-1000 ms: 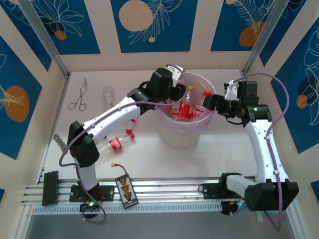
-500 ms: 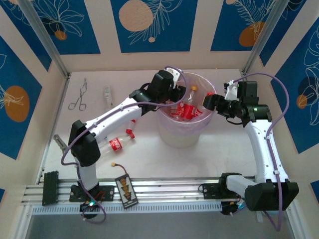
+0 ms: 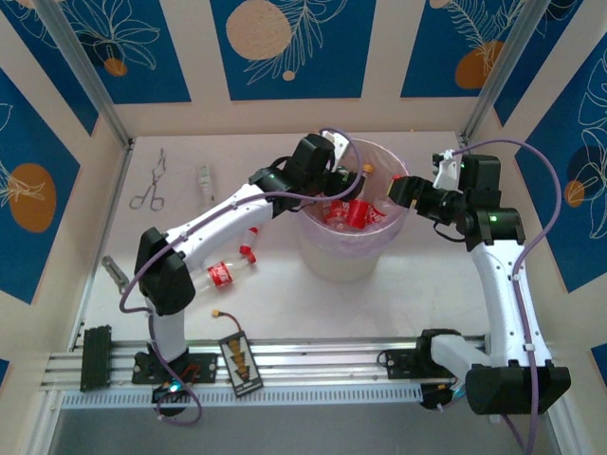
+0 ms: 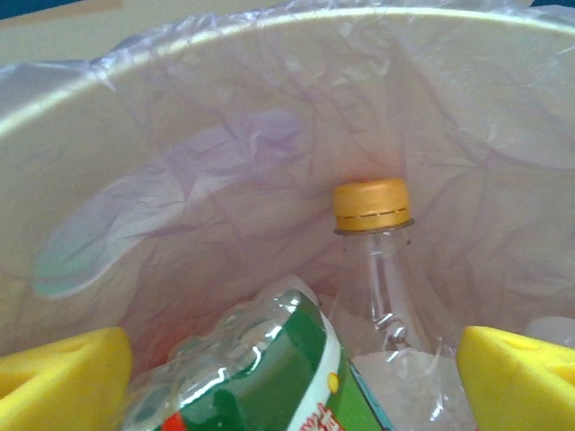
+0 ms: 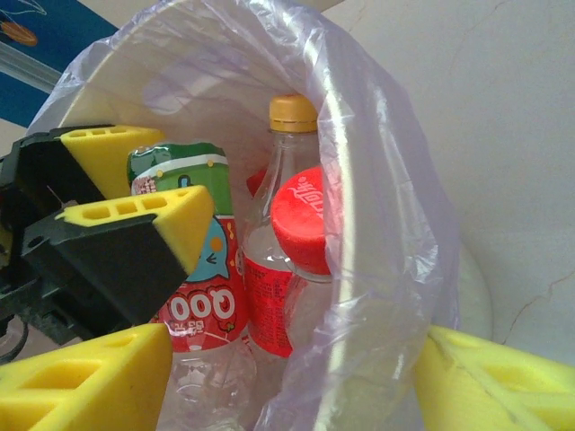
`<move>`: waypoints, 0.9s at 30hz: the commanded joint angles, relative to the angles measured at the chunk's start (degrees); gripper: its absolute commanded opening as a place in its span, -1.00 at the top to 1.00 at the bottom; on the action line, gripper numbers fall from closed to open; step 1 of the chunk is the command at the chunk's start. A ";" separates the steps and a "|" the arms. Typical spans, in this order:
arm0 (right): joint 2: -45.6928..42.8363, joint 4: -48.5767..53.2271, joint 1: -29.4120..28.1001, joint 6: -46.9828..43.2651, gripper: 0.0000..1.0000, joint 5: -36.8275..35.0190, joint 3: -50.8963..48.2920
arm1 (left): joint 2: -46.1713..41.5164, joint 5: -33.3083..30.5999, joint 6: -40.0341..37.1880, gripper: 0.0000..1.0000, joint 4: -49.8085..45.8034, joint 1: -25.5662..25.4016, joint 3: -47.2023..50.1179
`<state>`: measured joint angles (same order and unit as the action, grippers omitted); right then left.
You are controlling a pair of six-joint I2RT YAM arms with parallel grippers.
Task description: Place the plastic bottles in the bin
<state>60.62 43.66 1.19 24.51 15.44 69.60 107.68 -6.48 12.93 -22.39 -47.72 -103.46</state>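
The bin (image 3: 341,261), a white bucket lined with a lilac bag, holds several plastic bottles (image 3: 353,212). My left gripper (image 3: 339,187) hangs inside its left rim, open. In the left wrist view the gripper (image 4: 292,386) has its yellow pads far apart over a loose green-labelled bottle (image 4: 278,377), with a yellow-capped bottle (image 4: 371,205) behind. My right gripper (image 3: 399,192) stands open astride the bin's right rim (image 5: 359,233), one finger inside and one outside. Two red-capped bottles (image 3: 220,275) (image 3: 249,245) lie on the table under the left arm.
Metal forceps (image 3: 150,185) and a small white item (image 3: 202,178) lie at the back left. A small tag (image 3: 240,360) rests on the rail at the near edge. My left gripper's fingers (image 5: 171,224) show close beside the right gripper inside the bin.
My left gripper opened wide over the bin and the bottle it held dropped in among the others. The right arm rose a little at the rim.
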 commanded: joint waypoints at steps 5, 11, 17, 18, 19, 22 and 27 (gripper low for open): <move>-0.65 -1.87 0.54 1.71 -0.41 0.60 -1.74 | -6.38 0.42 -0.83 -0.97 -0.51 -0.08 -3.09; -0.19 -2.27 0.66 1.87 -0.38 0.90 -1.93 | -12.15 0.21 -0.68 -1.00 2.38 0.13 -1.07; -0.30 -2.49 1.08 1.68 -0.33 1.15 -2.07 | -20.70 -0.42 -0.09 -0.99 0.25 3.99 6.41; -0.39 -2.51 1.18 1.68 -0.32 1.20 -2.10 | -22.02 -1.20 0.16 -0.96 -0.54 5.03 8.16; -0.48 -2.67 1.27 1.83 -0.32 1.26 -2.18 | -23.73 -2.13 0.62 -0.93 -1.31 6.38 10.61; -0.98 -3.81 1.45 2.47 -0.32 1.54 -2.77 | -28.32 -3.11 3.41 -0.91 -3.21 11.15 17.91; -1.27 -4.05 1.79 2.41 -0.32 1.70 -3.16 | -33.51 -1.51 7.72 -0.88 -4.09 19.00 30.53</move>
<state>60.51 40.14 2.50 26.35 15.57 67.05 75.55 -7.79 17.58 -23.55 -31.09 -76.99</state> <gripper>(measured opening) 0.663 0.942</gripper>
